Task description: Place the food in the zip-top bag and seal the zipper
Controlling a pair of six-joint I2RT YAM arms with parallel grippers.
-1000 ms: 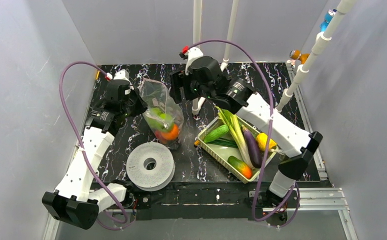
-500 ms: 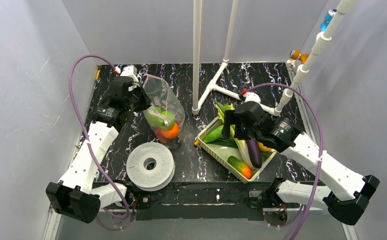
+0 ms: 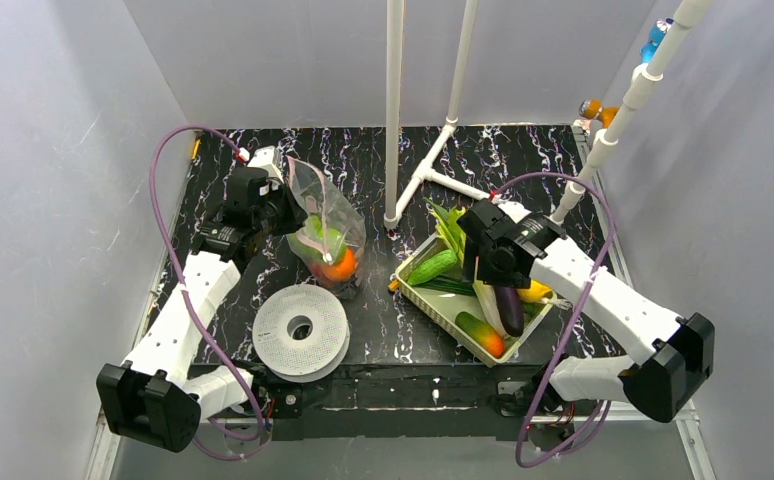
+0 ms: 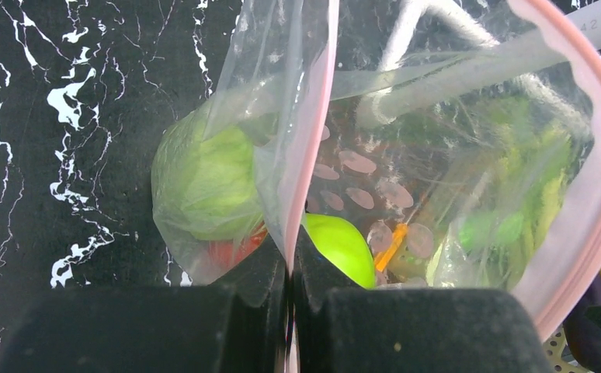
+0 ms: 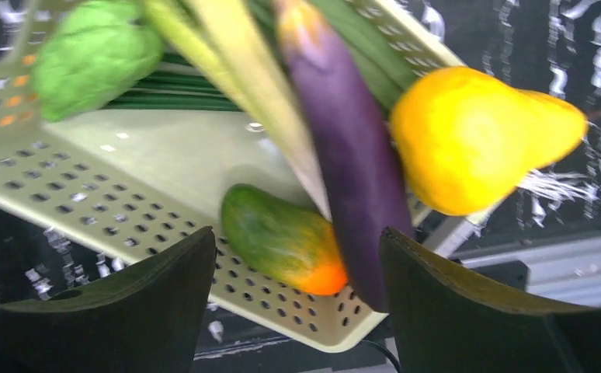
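Your left gripper [image 4: 288, 264] is pinched tight on the pinkish zipper [image 4: 305, 155] of the clear, crinkly zip-top bag [image 3: 325, 225], which stands on the desk's [image 3: 523, 160] left half holding a cabbage [image 4: 204, 179], green apple [image 4: 344, 245], orange [image 3: 341, 264] and red piece [image 4: 231, 250]. Your right gripper [image 5: 296, 256] hangs with jaws wide and nothing in them over the pale green perforated tray [image 5: 165, 167], where the purple eggplant [image 5: 344, 155], yellow pear [image 5: 476, 136], cucumber [image 3: 433, 267] and leeks [image 3: 463, 245] lie. The desk is black with white veining, a white round spool [image 3: 300, 330] near its front edge, grey walls [image 3: 293, 60] around.
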